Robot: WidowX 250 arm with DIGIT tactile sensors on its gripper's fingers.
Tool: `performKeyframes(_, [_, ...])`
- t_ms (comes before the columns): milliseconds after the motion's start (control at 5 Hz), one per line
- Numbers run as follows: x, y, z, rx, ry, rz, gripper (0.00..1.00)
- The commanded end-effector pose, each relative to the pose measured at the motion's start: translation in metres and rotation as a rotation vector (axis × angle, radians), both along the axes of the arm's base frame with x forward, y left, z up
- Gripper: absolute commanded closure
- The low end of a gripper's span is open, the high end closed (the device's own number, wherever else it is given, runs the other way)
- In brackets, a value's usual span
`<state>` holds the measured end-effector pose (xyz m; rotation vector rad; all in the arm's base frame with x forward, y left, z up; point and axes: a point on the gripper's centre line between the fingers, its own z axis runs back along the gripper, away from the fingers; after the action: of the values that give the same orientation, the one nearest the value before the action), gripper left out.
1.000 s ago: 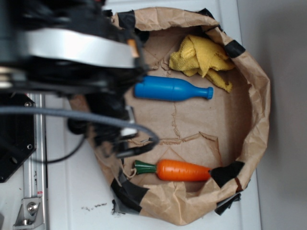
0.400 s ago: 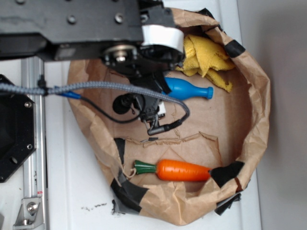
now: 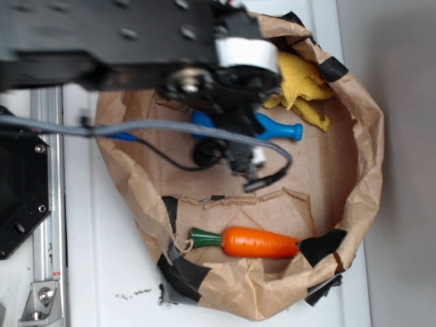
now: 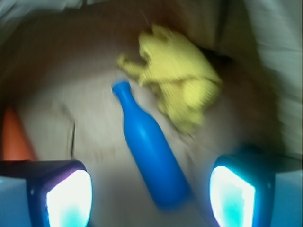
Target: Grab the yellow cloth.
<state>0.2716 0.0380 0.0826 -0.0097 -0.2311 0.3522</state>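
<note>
Nothing grabbed yet. My claw (image 4: 150,196) is spread wide, one finger (image 4: 66,198) low at seven o'clock of my wrist view and the other at five o'clock, with only open air between them. So the whole grasp is left to do: reach the cloth, come down on it, close.

The yellow cloth (image 4: 177,85) sits crumpled at about one o'clock in my wrist view, well beyond my fingers, bunched near the rising wall of the brown paper (image 3: 354,170). From the exterior view the yellow cloth (image 3: 305,82) is at one o'clock of the paper nest, half covered by my arm (image 3: 136,41), which stretches in from nine o'clock across the top of the frame.

Right under me is the blue bottle (image 4: 151,156), lying on its side, neck pointing up toward eleven o'clock, its body running between my fingers. The cloth lies just beside it, toward its neck end, perhaps touching; the blur keeps me from saying. The wrist view is smeared, so I read myself as in motion.

Down at six o'clock in the exterior view the toy carrot (image 3: 248,241) lies well apart from everything, and the white desk (image 3: 102,272) shows outside the paper. My judgement: I must pass over the bottle before descending, or I'll close on the wrong thing.
</note>
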Motion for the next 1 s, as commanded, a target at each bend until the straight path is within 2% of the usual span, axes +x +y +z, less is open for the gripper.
performKeyframes(0, [0.039, 0.024, -0.018, 0.085, -0.058, 0.180, 0.00])
performKeyframes(400, [0.029, 0.063, 0.004, 0.102, -0.097, 0.231, 0.00])
performKeyframes(600, [0.020, 0.067, 0.012, 0.127, -0.106, 0.252, 0.00])
performKeyframes(800, [0.029, 0.071, -0.007, 0.192, -0.036, 0.267, 0.00])
